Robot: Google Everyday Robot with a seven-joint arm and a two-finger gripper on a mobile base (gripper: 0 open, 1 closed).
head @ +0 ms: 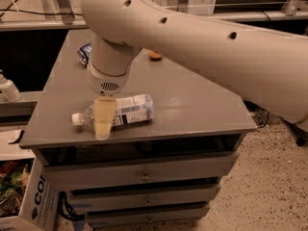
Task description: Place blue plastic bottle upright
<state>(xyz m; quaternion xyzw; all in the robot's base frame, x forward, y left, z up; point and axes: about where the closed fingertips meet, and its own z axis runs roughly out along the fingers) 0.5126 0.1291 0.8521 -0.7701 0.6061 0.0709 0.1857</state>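
Observation:
The blue plastic bottle (129,109) lies on its side near the front left of the grey cabinet top (192,95). It is clear, with a pale blue-white label, and its white cap (76,118) points left. My gripper (103,128) hangs from the big cream arm and points down. It is right over the bottle's neck end and hides the part between the cap and the label. I cannot tell whether it touches the bottle.
A dark blue soda can (84,53) lies at the back left, partly behind the arm. A small orange object (155,56) sits at the back middle. A white bottle (7,88) stands on a ledge at the left. Drawers (144,174) are below, and a cardboard box (41,201) stands on the floor.

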